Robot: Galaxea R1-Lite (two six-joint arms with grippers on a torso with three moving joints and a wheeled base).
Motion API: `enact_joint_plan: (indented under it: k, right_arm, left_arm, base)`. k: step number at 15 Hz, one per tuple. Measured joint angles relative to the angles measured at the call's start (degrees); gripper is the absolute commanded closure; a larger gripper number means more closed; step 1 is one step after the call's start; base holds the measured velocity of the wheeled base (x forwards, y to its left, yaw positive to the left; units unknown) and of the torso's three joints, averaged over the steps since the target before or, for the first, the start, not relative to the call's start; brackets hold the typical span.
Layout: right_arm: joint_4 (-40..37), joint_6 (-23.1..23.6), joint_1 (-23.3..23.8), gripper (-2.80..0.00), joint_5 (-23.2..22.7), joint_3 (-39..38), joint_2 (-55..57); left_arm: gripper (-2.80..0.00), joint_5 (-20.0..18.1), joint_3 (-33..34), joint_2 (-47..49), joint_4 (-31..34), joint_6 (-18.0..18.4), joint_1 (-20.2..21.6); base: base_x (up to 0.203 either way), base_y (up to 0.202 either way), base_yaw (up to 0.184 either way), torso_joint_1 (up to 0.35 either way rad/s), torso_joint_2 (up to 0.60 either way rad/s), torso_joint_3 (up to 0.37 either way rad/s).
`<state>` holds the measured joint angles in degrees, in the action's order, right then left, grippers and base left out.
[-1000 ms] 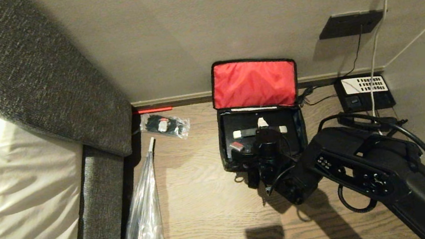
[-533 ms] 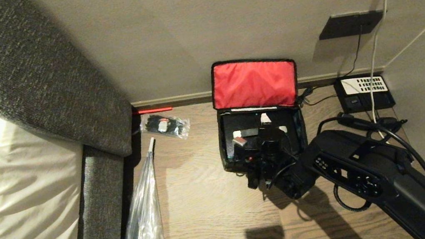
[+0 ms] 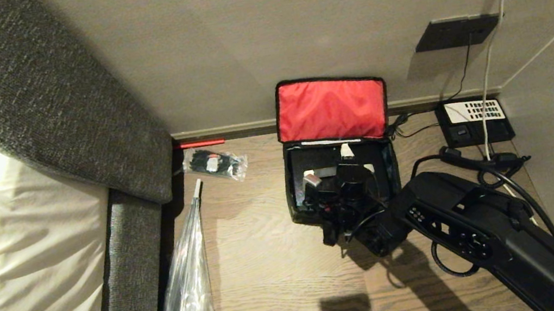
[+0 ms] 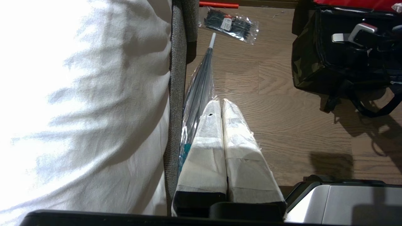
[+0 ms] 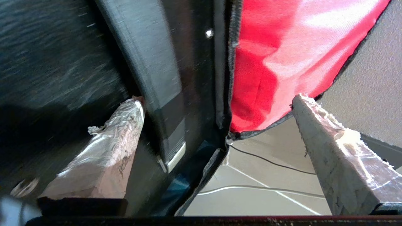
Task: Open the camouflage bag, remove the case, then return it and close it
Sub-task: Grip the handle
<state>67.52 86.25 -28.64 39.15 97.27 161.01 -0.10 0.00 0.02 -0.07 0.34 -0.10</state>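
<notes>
The right gripper (image 3: 331,166) spreads its two tape-wrapped fingers (image 5: 106,157) wide, gripping nothing, inside the open camouflage bag (image 3: 291,197). One finger lies over the case (image 5: 147,69); the other reaches toward the one raised red-lined lid (image 3: 330,109), which leans on the wall. The single flat black case lies in the bag, though blur hides whether a fingertip touches it. The left gripper (image 4: 222,105) hangs parked beside the bed edge (image 4: 176,94), its two padded fingers pressed together, empty. On the wooden floor (image 3: 266,267) lie one packet of black cable ties (image 3: 215,163), one clear plastic umbrella (image 3: 187,289) and one black telephone (image 3: 474,120) near the corner.
</notes>
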Motion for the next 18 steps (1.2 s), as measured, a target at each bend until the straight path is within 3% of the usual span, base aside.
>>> enact_joint_plan:
  k: [18]
  right_arm:
    - [1.35, 0.0, 0.37, -2.8, -0.09, 7.14, 2.55]
  left_arm:
    - [0.0, 0.0, 0.0, 0.0, 0.0, -0.01, 0.0]
  base:
    - [0.0, 0.0, 0.0, 0.0, 0.0, 0.0]
